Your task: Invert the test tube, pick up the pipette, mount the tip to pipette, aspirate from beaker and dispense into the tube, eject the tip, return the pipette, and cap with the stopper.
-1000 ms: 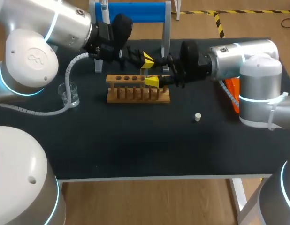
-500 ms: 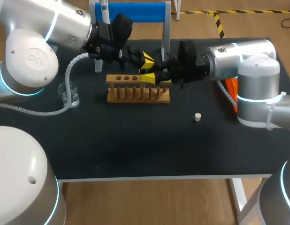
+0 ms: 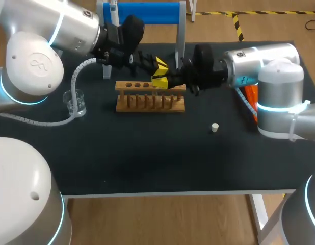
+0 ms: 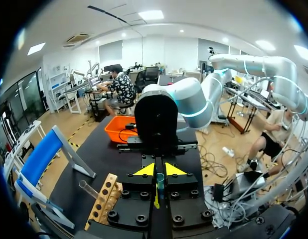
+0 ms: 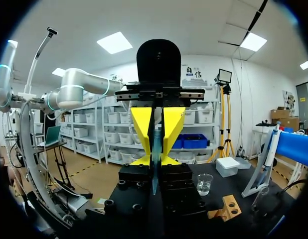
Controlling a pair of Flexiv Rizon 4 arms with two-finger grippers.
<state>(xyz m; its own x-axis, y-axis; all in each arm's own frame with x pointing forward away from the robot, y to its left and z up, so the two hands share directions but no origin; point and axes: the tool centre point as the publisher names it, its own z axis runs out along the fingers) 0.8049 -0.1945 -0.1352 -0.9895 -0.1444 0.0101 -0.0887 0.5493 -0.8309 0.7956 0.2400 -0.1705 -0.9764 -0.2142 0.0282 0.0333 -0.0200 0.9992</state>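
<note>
Above the wooden rack (image 3: pixel 150 97) my two grippers meet tip to tip. The left gripper (image 3: pixel 158 65) comes in from the back left, the right gripper (image 3: pixel 160 81) from the right. Both are shut on the clear test tube (image 4: pixel 160 180), which stands upright between the yellow tips. The right wrist view shows the test tube (image 5: pixel 155 149) pinched in the facing left gripper. A white stopper (image 3: pixel 214 127) lies on the black mat to the right of the rack. The glass beaker (image 3: pixel 75 102) stands at the left. The pipette (image 3: pixel 113 10) hangs on the blue stand (image 3: pixel 147 13) at the back.
An orange tray (image 3: pixel 252 99) sits at the right, partly behind my right arm. A grey cable hose (image 3: pixel 55 121) loops from my left wrist above the table. The rack (image 5: pixel 225 208) and beaker (image 5: pixel 204 183) lie ahead of the right gripper.
The right gripper's fingers have closed from wide apart onto the test tube held by the left gripper. The left arm has kept still.
</note>
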